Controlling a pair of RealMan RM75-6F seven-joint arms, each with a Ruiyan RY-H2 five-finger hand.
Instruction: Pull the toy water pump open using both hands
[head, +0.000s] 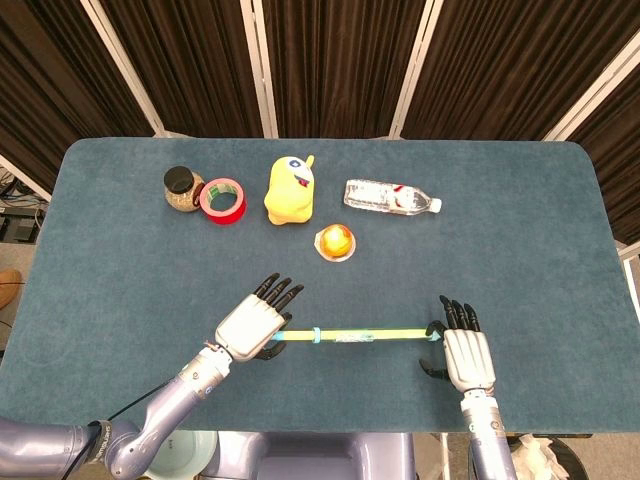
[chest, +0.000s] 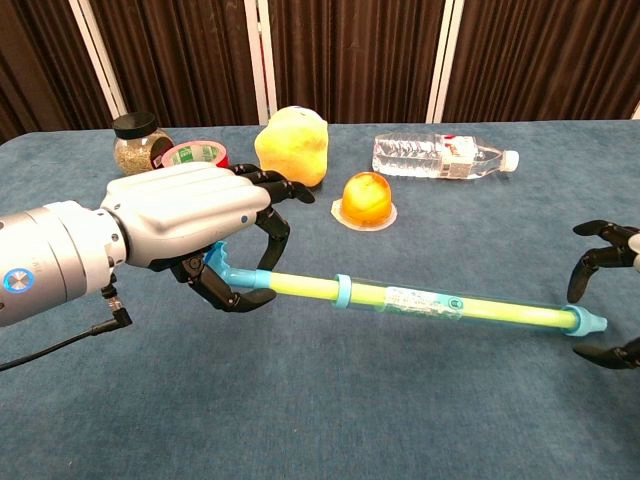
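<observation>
Yellow-green plastic tube with light blue ends, that's the toy water pump, lying crosswise near the front of the blue felt table, with its handle end lifted a bit by the left hand. That hand has its dark fingers curled around the blue handle end, so it's got a proper hold. The right hand is spread and holding nothing, sitting right at the blue nozzle tip. If I were driving this, I'd wrap the right hand around the clear barrel a bit inboard of the tip, not on the tiny nozzle, then pull straight along the tube so it doesn't bend or slip. Annoyingly the chest view cuts off most of the right hand, and from the head view I can't tell if it's touching the tip or just beside it.
</observation>
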